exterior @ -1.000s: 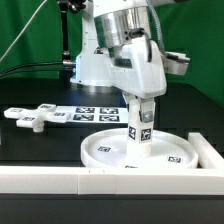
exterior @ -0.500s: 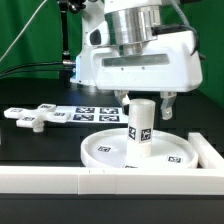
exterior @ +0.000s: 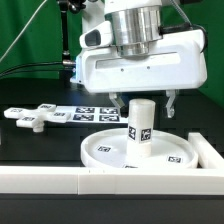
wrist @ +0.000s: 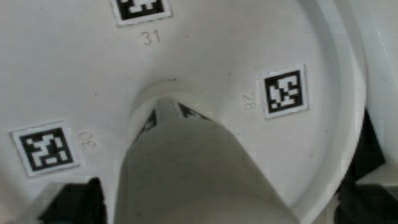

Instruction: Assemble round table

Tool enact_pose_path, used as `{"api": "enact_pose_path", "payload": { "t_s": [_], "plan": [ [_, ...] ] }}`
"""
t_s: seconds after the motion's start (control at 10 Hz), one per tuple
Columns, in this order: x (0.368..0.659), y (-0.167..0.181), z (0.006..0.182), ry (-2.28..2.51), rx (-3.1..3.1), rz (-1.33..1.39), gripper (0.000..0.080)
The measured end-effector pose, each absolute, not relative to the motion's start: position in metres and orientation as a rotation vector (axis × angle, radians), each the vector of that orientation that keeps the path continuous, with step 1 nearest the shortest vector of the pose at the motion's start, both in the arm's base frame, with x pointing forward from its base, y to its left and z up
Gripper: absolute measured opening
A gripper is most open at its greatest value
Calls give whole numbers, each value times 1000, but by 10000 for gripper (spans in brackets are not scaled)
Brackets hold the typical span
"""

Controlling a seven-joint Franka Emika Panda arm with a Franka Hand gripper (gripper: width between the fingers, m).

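On the black table, short leg upright on round disc, wide-open empty hand above.

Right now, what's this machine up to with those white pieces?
The robot arm is putting a small round table together. The short leg stands upright on the round disc. The open gripper hangs right over it, with a finger on either side of the leg's top but not gripping it. The cross-shaped piece lies apart on the exterior view's left, with nothing touching it.
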State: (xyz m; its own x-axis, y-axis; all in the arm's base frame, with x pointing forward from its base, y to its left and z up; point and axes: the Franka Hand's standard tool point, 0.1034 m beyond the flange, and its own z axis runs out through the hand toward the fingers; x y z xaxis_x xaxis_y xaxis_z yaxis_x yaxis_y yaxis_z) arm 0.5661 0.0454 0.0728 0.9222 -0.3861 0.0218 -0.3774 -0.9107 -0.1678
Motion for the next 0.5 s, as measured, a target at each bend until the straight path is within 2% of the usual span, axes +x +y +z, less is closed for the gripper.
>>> {"api": "enact_pose_path", "payload": {
  "t_s": [0.5],
  "plan": [
    [566,44,73,90,-3003,-120,649]
  ]
}}
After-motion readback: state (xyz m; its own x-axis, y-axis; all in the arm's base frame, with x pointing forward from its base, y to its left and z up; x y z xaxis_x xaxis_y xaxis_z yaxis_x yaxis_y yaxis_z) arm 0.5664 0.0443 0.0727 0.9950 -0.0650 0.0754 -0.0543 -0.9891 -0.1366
